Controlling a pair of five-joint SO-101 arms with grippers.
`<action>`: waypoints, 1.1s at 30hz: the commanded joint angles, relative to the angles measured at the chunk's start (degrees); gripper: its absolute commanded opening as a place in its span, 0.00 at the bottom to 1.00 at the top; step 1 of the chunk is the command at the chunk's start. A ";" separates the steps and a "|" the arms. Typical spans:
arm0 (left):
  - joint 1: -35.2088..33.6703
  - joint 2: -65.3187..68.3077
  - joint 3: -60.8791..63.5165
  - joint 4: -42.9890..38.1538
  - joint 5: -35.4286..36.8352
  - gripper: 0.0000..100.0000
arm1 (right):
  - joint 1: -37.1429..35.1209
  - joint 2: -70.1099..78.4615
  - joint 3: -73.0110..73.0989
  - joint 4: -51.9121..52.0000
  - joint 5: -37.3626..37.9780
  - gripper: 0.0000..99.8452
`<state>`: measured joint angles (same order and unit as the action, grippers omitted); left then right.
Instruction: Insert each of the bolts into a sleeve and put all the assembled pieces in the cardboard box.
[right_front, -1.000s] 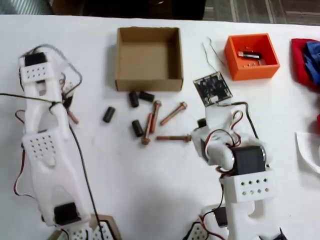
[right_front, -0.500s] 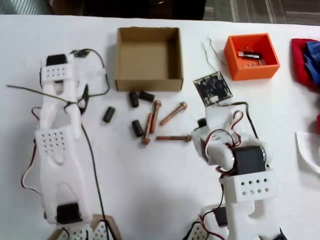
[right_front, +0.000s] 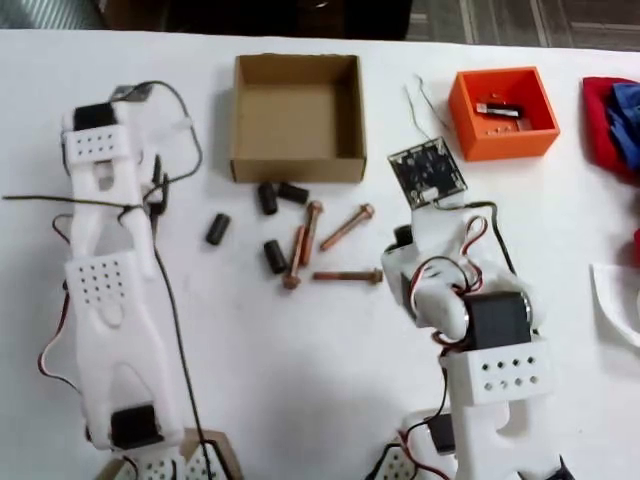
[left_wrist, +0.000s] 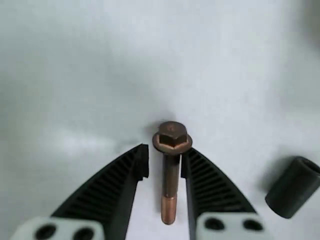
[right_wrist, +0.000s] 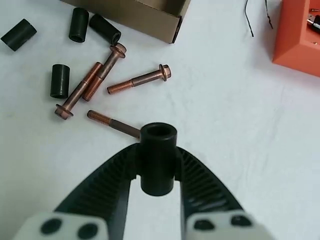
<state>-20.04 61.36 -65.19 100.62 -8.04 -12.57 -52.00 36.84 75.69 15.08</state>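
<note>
Cardboard box (right_front: 297, 170) holds nothing yet; left tool (left_wrist: 164, 162) is partly open around a bolt (left_wrist: 172, 141), right tool (right_wrist: 157, 164) clamps a sleeve (right_wrist: 158, 137), unjoined.

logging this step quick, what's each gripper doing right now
left gripper: partly open, around a bolt
right gripper: closed, holding a sleeve

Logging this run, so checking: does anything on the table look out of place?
Loose wires lie beside the cardboard box, near the orange bin; they belong to no task step. Nothing looks spilled.
</note>
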 joint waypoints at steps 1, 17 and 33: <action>-1.49 -0.88 -6.46 0.88 0.53 0.13 | -0.75 -1.89 -0.62 -2.24 -0.18 0.02; -2.90 -21.89 3.12 2.02 5.36 0.13 | -0.75 -1.54 -0.44 -4.26 -0.18 0.02; -1.67 -83.25 99.47 -63.47 7.56 0.13 | -0.84 -1.45 2.64 -9.89 -0.18 0.02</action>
<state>-21.63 -16.70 22.90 53.32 -0.84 -12.84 -52.00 39.56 67.60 15.08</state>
